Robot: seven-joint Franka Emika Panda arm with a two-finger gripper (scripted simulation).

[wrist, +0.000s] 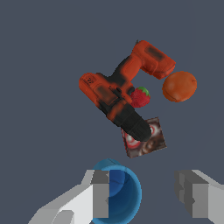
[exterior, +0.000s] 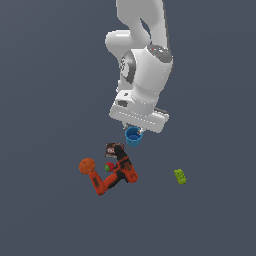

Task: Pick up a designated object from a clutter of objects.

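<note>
The blue cup (exterior: 133,136) sits directly under my gripper (exterior: 134,130), its hollow mouth facing up. In the wrist view the cup (wrist: 124,192) lies by one finger (wrist: 100,194), which overlaps its rim and mouth. The other finger (wrist: 192,194) stands well clear of it. The gripper (wrist: 142,194) is open wide and holds nothing. The clutter lies just beyond the cup: a red-orange drill (exterior: 116,175) (wrist: 120,92), an orange ball (exterior: 87,166) (wrist: 179,86), a dark box (exterior: 114,149) (wrist: 144,139) and a tiny red-green fruit (exterior: 108,167) (wrist: 140,97).
A lime-green block (exterior: 180,176) lies alone toward the exterior view's right, apart from the pile. The drill's dark nose rests over the box, close to the cup. The ground is flat dark grey.
</note>
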